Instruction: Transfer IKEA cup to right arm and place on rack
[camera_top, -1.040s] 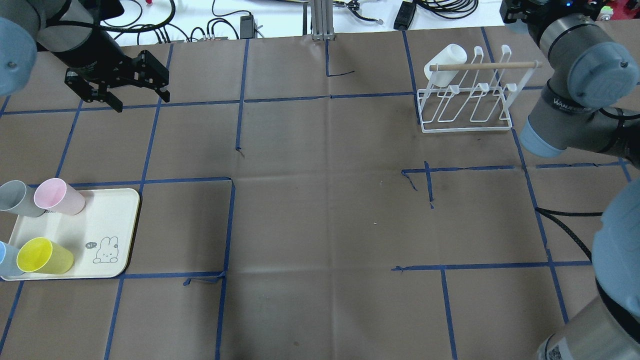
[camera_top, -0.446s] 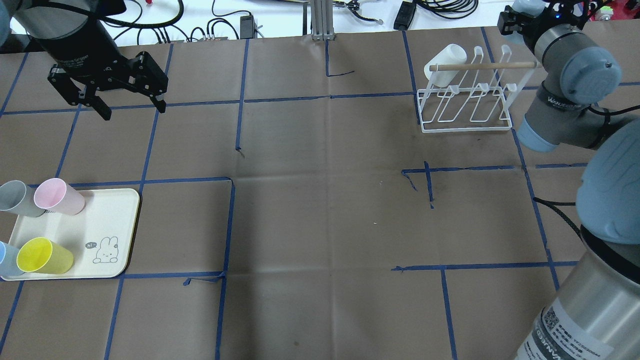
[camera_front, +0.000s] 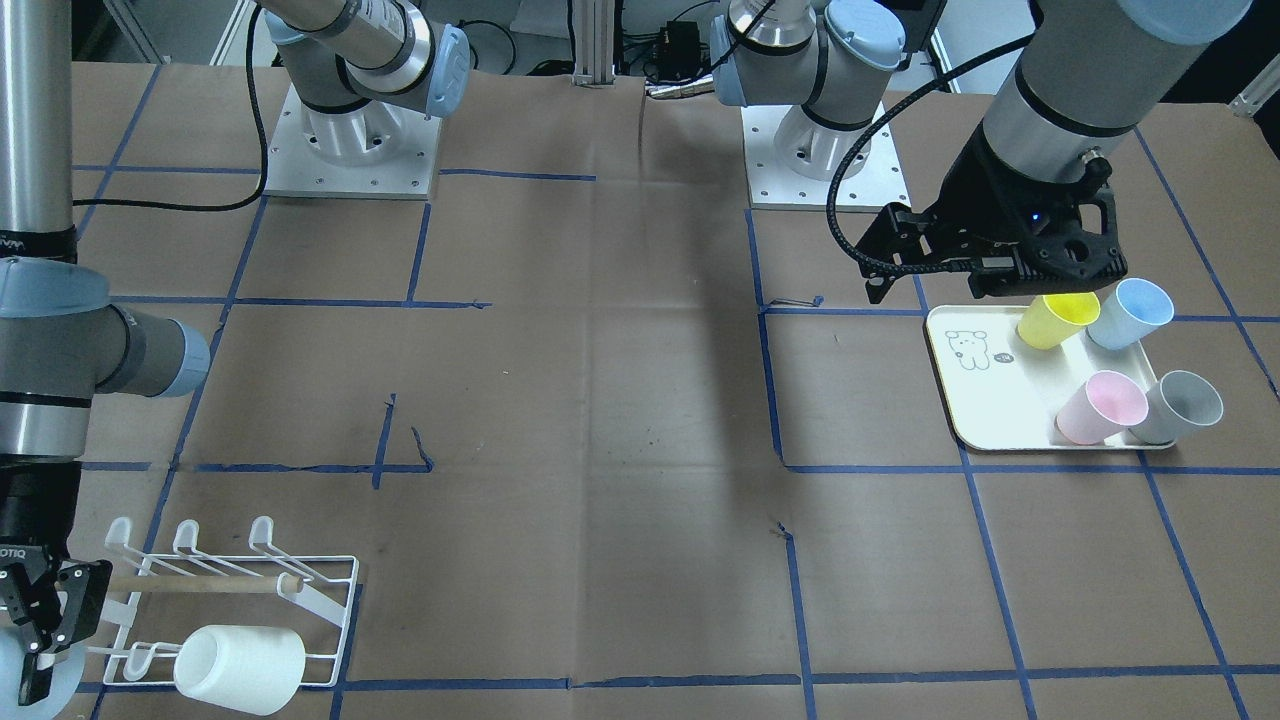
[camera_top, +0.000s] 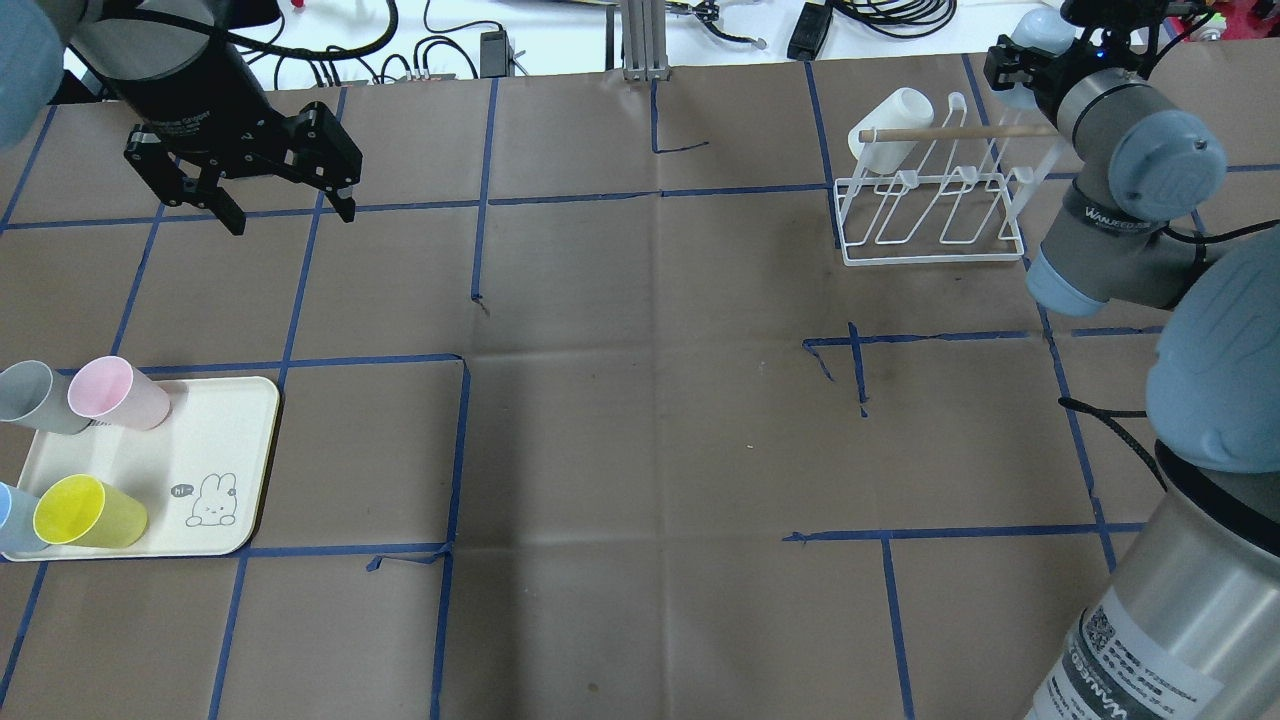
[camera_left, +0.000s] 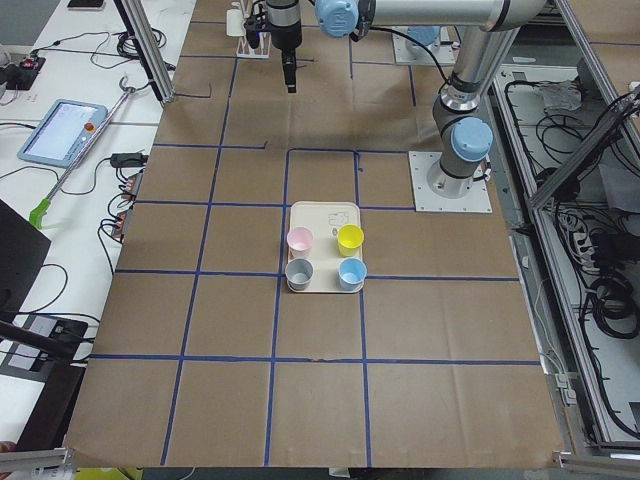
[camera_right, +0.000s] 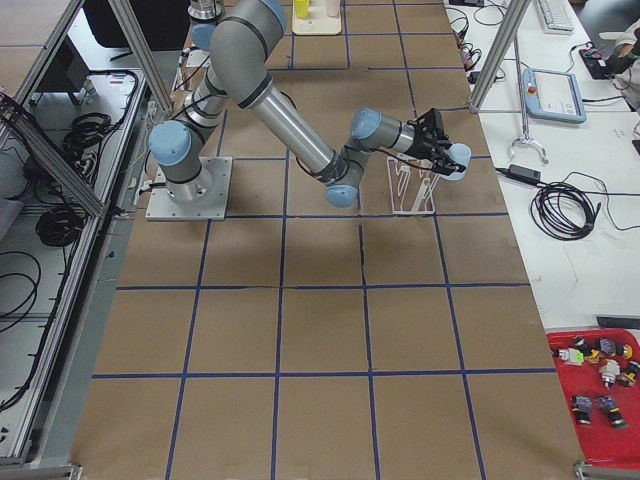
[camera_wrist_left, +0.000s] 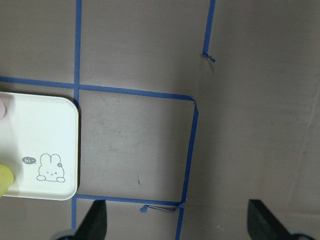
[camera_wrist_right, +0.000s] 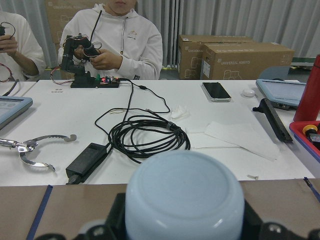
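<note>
A light-blue IKEA cup (camera_wrist_right: 184, 195) sits between the fingers of my right gripper (camera_top: 1025, 50), which is shut on it; the closed base fills the bottom of the right wrist view. The cup (camera_right: 458, 155) hangs just past the right end of the white wire rack (camera_top: 930, 215), near the tip of its wooden dowel (camera_top: 960, 131). A white cup (camera_top: 890, 130) rests on the rack's far left prong. My left gripper (camera_top: 290, 218) stands open and empty above the table's far left, well beyond the tray (camera_top: 240, 400).
The cream tray holds a pink cup (camera_top: 115, 392), a grey cup (camera_top: 35, 397), a yellow cup (camera_top: 85, 512) and a blue cup (camera_top: 12, 520). Beyond the table's far edge are a white bench with cables (camera_wrist_right: 145, 135) and seated people (camera_wrist_right: 120, 40).
My left gripper has drifted a little right, staying open. The right arm has swung, bringing its wrist and the light-blue cup closer to the rack's right end.
</note>
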